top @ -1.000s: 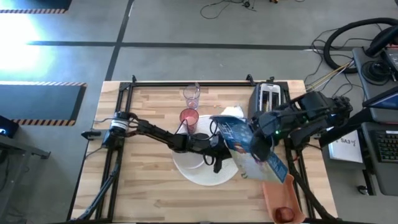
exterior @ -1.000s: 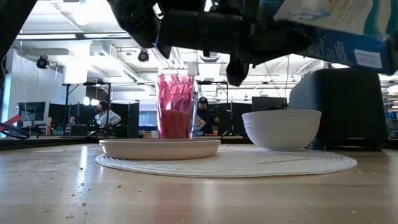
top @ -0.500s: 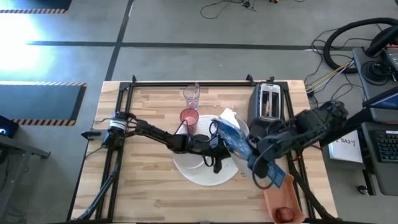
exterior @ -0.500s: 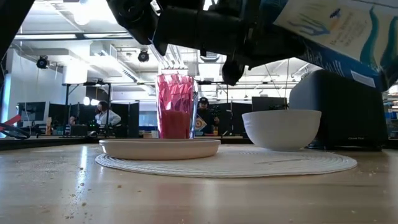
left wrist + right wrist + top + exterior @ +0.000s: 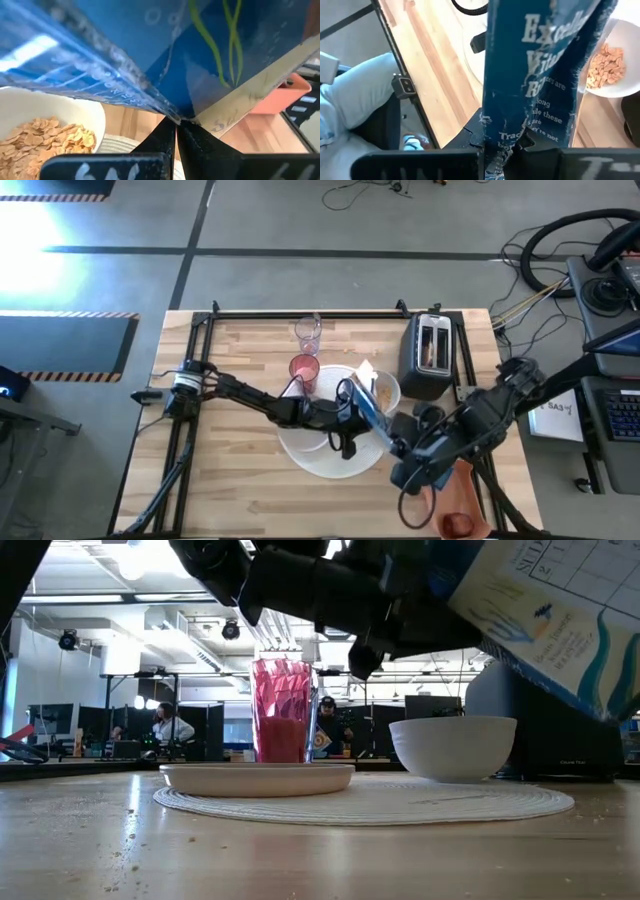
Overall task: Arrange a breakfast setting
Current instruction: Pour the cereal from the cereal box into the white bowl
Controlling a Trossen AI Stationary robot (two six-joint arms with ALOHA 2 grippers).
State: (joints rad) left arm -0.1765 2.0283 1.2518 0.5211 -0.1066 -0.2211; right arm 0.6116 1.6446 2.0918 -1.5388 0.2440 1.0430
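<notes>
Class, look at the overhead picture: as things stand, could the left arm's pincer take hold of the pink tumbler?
Probably not yet. The left pincer is shut over the large white placemat, beside the cereal box. The pink tumbler stands close behind the arm.

Robotics lab, open-plan: wooden bench (image 5: 240, 480) on grey concrete floor (image 5: 300, 270), loose cables (image 5: 365, 192) top centre, monitors (image 5: 55, 720) and seated people (image 5: 172, 726) at workstations far left, low view
</notes>
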